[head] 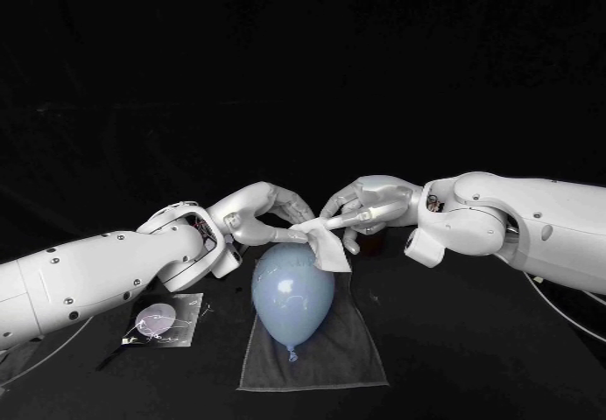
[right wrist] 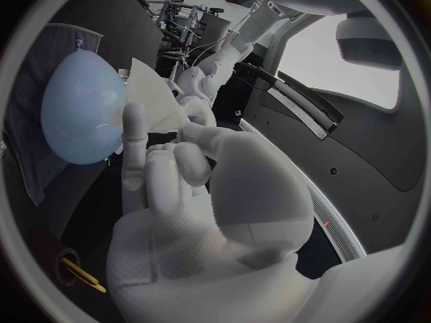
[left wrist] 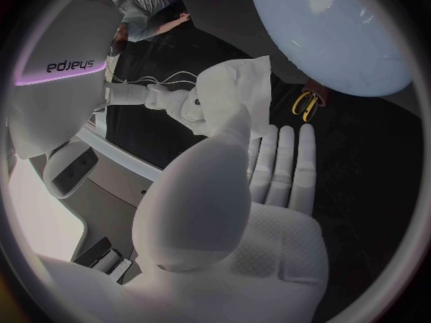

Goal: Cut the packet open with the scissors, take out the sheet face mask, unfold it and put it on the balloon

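The face mask (head: 331, 249) hangs bunched between the two hands. The left hand (head: 259, 219) only touches its upper edge on one side and the right hand (head: 369, 206) pinches it on the other, so only the right is grasping it. It sits just over the far, rounded end of the balloon (head: 293, 293), which lies on a grey cloth (head: 341, 363) on the desk (head: 480, 350). The balloon's long axis runs from the hands toward the robot, knot nearest the robot. Laying the mask likely means spreading it down that axis, and both hands are about equally near.
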Robot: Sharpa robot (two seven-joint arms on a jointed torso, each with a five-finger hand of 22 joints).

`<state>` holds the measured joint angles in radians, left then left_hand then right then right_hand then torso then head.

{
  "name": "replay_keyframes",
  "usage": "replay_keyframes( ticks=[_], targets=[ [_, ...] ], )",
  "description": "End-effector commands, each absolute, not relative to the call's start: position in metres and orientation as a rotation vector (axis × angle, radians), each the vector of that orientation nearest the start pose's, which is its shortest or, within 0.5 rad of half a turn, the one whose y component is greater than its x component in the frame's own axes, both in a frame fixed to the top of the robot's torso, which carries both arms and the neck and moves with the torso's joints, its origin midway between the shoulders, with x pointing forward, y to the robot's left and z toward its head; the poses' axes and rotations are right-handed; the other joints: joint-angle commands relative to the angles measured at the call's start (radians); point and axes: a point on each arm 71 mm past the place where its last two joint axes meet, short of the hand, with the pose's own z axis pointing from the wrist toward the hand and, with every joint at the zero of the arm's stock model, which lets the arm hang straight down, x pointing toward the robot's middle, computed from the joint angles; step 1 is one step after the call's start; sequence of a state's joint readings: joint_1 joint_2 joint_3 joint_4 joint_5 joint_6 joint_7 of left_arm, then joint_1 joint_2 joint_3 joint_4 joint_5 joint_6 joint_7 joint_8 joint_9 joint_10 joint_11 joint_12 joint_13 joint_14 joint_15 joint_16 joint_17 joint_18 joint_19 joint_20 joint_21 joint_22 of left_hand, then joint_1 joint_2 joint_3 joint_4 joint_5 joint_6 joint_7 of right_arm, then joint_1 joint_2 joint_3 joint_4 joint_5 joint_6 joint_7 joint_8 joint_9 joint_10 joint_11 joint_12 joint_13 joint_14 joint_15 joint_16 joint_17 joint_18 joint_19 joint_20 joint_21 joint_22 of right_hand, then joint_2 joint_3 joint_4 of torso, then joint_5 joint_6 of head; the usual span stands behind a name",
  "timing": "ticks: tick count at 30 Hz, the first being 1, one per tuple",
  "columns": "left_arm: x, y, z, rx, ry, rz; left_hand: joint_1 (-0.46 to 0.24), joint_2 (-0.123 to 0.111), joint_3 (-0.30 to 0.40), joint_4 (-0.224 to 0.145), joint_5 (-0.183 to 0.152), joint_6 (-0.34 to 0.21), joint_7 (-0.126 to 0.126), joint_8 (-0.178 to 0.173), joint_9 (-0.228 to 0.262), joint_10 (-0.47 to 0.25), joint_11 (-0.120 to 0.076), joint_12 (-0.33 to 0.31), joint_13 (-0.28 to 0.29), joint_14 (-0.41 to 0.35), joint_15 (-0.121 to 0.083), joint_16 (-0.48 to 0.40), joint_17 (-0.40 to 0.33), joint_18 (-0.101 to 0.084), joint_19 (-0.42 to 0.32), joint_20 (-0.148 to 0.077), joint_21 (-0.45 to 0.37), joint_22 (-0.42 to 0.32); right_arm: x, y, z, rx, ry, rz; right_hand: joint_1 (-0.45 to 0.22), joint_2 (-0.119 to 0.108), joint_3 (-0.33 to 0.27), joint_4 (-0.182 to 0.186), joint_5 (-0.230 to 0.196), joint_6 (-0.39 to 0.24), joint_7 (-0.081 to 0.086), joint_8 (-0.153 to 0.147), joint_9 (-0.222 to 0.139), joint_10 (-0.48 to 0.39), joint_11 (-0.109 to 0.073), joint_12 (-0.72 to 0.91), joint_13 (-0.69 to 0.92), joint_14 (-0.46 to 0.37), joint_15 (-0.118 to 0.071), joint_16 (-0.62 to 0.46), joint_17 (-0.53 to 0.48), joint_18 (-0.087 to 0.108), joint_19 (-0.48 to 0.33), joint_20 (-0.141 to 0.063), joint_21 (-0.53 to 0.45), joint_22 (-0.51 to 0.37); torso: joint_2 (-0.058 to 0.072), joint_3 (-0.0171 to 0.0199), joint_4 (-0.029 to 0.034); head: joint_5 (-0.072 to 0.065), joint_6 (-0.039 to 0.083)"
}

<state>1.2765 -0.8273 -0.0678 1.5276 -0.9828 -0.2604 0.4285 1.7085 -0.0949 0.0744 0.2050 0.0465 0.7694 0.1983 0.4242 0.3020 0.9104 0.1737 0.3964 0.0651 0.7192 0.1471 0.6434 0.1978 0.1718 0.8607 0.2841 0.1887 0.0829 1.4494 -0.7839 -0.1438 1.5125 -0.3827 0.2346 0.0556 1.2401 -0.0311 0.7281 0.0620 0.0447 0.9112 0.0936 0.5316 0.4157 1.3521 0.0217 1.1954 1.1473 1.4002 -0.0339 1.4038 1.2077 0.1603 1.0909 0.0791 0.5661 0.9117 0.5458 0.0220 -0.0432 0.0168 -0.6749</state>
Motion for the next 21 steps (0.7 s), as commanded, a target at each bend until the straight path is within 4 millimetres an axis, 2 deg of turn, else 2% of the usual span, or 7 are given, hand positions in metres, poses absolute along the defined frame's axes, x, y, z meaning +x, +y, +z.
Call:
replay_keyframes(
  ticks=[1,8,10,15,21],
  targets=[
    [0.478,0.172,-0.139,0.107,1.474,-1.301,0.016,0.0,0.017,0.008,0.002,0.022,0.016,0.012,-0.003,0.033,-0.009,-0.01,0.001,0.031,-0.008,0.009,0.009,0.012,0.023,-0.005,0.011,0.004,0.487,-0.153,-0.118,0.363,2.126,1.584,0.008,0.02,-0.004,-0.003,0.003,0.017,0.007,0.006,0.004,-0.003,0.002,-0.003,0.002,-0.004,0.002,-0.002,0.001,0.02,-0.007,-0.001,-0.006,0.001,0.0,0.0004,0.0001,0.001,-0.001],
    [0.479,0.175,-0.137,0.078,1.453,-1.304,0.044,0.008,0.076,0.031,0.002,0.061,0.004,0.037,-0.004,0.089,-0.024,-0.031,0.001,0.064,-0.021,0.003,0.017,0.011,0.047,-0.023,0.028,0.012,0.489,-0.154,-0.119,0.37,2.124,1.579,0.008,0.021,-0.004,-0.004,0.003,0.017,0.007,0.006,0.004,-0.003,0.002,-0.003,0.003,-0.004,0.002,-0.001,0.001,0.02,-0.007,-0.001,-0.006,0.001,0.0,0.0,0.0003,-0.001,0.0],
    [0.479,0.176,-0.137,0.059,1.448,-1.316,0.043,0.021,0.109,0.048,0.002,0.074,-0.001,0.047,-0.004,0.103,-0.028,-0.043,0.001,0.067,-0.023,-0.013,0.016,0.009,0.045,-0.027,0.032,0.015,0.49,-0.155,-0.119,0.37,2.124,1.573,0.008,0.021,-0.004,-0.004,0.003,0.017,0.007,0.006,0.004,-0.003,0.002,-0.003,0.003,-0.004,0.002,-0.001,0.001,0.02,-0.007,-0.001,-0.006,0.001,-0.001,0.0,0.0005,-0.001,0.001],
    [0.479,0.178,-0.136,0.013,1.444,-1.347,0.018,0.037,0.169,0.078,0.002,0.092,-0.01,0.072,0.003,0.125,-0.034,-0.066,0.002,0.075,-0.024,-0.053,0.012,0.007,0.037,-0.025,0.034,0.017,0.494,-0.156,-0.12,0.36,2.125,1.548,0.009,0.022,-0.004,-0.006,0.003,0.017,0.006,0.006,0.004,-0.003,0.002,-0.003,0.004,-0.004,0.002,-0.001,0.001,0.02,-0.007,-0.001,-0.006,0.001,-0.001,-0.0001,0.0008,-0.001,0.004],
    [0.478,0.177,-0.137,-0.011,1.473,-1.395,-0.028,0.055,0.219,0.081,0.001,0.107,-0.027,0.101,0.019,0.162,-0.046,-0.09,0.002,0.097,-0.03,-0.084,0.016,0.009,0.036,-0.022,0.036,0.018,0.498,-0.158,-0.123,0.35,2.123,1.515,0.009,0.022,-0.004,-0.006,0.003,0.017,0.006,0.006,0.004,-0.003,0.002,-0.003,0.004,-0.004,0.002,-0.001,0.001,0.02,-0.007,-0.001,-0.006,0.001,0.0,0.0001,0.0002,0.0,0.003]
  ],
)
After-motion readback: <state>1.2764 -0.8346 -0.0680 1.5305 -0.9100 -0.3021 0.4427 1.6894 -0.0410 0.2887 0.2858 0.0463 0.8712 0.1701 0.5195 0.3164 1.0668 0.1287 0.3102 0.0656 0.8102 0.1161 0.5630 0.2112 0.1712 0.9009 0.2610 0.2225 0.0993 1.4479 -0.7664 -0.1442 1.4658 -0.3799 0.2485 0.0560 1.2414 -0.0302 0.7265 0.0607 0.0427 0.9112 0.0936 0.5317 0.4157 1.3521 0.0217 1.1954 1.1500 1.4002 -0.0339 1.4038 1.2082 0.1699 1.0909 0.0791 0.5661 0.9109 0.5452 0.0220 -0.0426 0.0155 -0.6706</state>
